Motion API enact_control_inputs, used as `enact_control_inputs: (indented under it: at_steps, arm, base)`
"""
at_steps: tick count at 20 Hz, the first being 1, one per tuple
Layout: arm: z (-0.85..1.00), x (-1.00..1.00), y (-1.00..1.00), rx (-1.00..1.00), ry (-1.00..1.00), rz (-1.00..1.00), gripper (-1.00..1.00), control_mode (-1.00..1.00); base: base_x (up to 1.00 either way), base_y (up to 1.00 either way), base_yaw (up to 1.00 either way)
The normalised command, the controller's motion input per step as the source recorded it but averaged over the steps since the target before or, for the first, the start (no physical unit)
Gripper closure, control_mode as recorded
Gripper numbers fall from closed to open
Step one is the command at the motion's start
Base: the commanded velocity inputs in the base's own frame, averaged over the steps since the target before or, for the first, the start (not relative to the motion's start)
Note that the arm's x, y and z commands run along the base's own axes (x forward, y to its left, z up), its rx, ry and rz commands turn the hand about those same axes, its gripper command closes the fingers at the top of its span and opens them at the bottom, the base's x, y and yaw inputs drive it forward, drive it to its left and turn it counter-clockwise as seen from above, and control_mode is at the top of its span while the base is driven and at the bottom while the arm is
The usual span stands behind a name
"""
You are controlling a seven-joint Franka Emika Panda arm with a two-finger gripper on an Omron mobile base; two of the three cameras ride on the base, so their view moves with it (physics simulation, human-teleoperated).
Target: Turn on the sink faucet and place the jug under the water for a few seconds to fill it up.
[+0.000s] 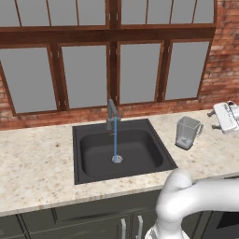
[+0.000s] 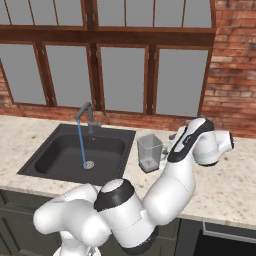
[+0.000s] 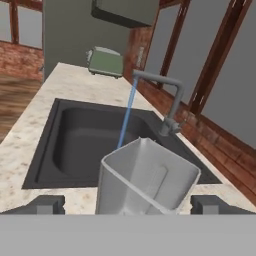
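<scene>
The sink faucet (image 1: 112, 114) stands behind the black sink (image 1: 93, 173) and is running. The water (image 1: 115, 144) falls as a thin blue stream onto the drain. The clear jug (image 1: 188, 132) stands upright on the counter just right of the sink. My gripper (image 1: 214, 120) hovers to the jug's right, open and short of it. In the hand view the jug (image 3: 145, 180) fills the space ahead between my two spread fingertips (image 3: 47, 205), with the faucet (image 3: 170, 100), water (image 3: 127, 112) and sink (image 3: 40, 145) beyond it. The right base view shows the jug (image 2: 149, 152) beside my arm.
A speckled stone counter (image 1: 37, 158) surrounds the sink. Brick wall and large windows (image 1: 84, 74) run close behind the faucet. A green toaster (image 3: 106, 61) sits on the counter beyond the sink. My own arm (image 2: 185, 165) bends over the counter right of the jug.
</scene>
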Motion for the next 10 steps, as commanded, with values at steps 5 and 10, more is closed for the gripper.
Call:
enact_control_inputs:
  at_steps: [5, 10]
  arm:
    - [-0.10, 0.11, 0.01, 0.00, 0.03, 0.00, -1.00, -1.00]
    - [-0.23, 0.18, 0.18, 0.00, 0.05, 0.00, -1.00, -1.00]
  base:
    - [0.00, 0.00, 0.00]
    - [0.00, 0.00, 0.00]
